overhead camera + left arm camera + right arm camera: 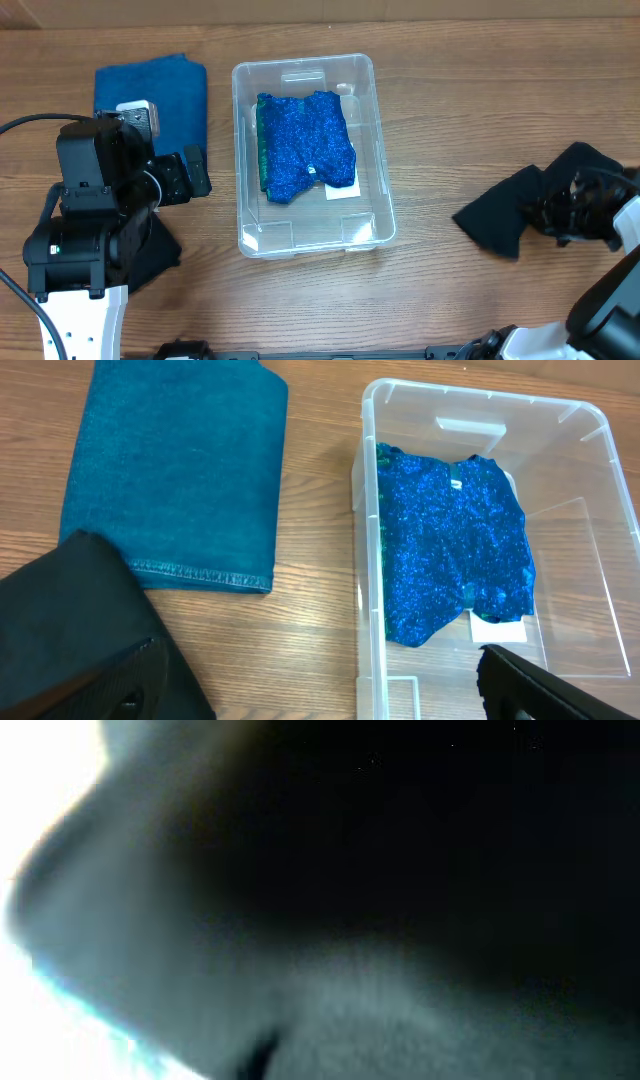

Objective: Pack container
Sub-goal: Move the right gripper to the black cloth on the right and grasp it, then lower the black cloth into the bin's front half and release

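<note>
The clear container [364, 110] stands mid-table with a sparkly blue cloth [305, 145] lying in it over the white label [343, 192]. It also shows in the left wrist view [590, 480], with the blue cloth [450, 540] inside. My left gripper [190, 175] is open and empty, just left of the container's left wall; its fingers [320, 685] are high above the table. My right gripper [560, 212] is at the far right, bunched into a black cloth [500, 220]. Dark blurred fabric [400, 870] fills the right wrist view and hides the fingers.
A folded blue towel [150, 90] lies at the back left, also in the left wrist view [180, 470]. A dark shape, perhaps cloth [160, 250], sits under the left arm. Bare wood lies between the container and the black cloth.
</note>
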Controlling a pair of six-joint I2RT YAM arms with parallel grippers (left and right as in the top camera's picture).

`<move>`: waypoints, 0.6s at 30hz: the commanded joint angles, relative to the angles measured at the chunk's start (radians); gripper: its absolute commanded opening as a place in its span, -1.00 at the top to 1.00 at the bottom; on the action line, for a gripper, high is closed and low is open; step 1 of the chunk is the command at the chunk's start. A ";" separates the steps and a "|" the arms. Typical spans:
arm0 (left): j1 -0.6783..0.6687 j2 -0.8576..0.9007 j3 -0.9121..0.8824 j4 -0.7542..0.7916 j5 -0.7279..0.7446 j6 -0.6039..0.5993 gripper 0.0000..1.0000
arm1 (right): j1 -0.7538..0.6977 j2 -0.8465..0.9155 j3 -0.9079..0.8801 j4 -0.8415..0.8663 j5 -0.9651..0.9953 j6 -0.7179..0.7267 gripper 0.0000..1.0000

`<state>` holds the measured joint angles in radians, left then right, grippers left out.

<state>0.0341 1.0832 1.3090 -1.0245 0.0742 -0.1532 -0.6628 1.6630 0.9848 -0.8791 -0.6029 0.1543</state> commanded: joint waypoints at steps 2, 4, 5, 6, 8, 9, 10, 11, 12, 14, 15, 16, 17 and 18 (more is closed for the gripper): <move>-0.001 0.003 0.022 0.004 -0.007 0.019 -1.00 | 0.135 -0.128 0.241 -0.131 -0.037 -0.059 0.92; -0.001 0.003 0.022 0.004 -0.007 0.019 -1.00 | 0.221 -0.143 0.349 -0.190 0.003 -0.073 0.92; -0.001 0.003 0.022 0.004 -0.007 0.019 -1.00 | 0.301 -0.146 0.438 -0.227 0.043 -0.077 0.92; -0.001 0.003 0.022 0.004 -0.007 0.019 -1.00 | 0.345 -0.146 0.484 -0.241 0.063 -0.077 0.92; -0.001 0.003 0.022 0.003 -0.007 0.019 -1.00 | 0.459 -0.146 0.569 -0.250 0.084 -0.077 0.92; -0.001 0.003 0.022 0.003 -0.007 0.019 -1.00 | 0.518 -0.146 0.600 -0.248 0.092 -0.077 0.92; -0.001 0.003 0.022 0.003 -0.007 0.019 -1.00 | 0.565 -0.146 0.618 -0.246 0.101 -0.076 0.92; -0.001 0.003 0.022 0.003 -0.007 0.019 -1.00 | 0.624 -0.146 0.632 -0.239 0.109 -0.076 0.92; -0.001 0.003 0.022 0.003 -0.007 0.019 -1.00 | 0.696 -0.146 0.634 -0.227 0.111 -0.077 0.93; -0.001 0.003 0.022 0.004 -0.007 0.019 -1.00 | 0.811 -0.139 0.634 -0.220 0.140 -0.077 0.92; -0.001 0.003 0.022 0.004 -0.007 0.019 -1.00 | 0.863 -0.132 0.634 -0.217 0.147 -0.077 0.93; -0.001 0.003 0.022 0.004 -0.007 0.019 -1.00 | 0.924 -0.118 0.633 -0.209 0.152 -0.077 0.92; -0.001 0.003 0.022 0.004 -0.007 0.019 -1.00 | 0.964 -0.107 0.633 -0.202 0.162 -0.079 0.92; -0.001 0.003 0.022 0.004 -0.007 0.019 -1.00 | 1.002 -0.094 0.633 -0.200 0.174 -0.087 0.92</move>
<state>0.0341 1.0832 1.3090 -1.0248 0.0742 -0.1532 0.2222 1.5440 1.5932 -1.0962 -0.4706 0.0883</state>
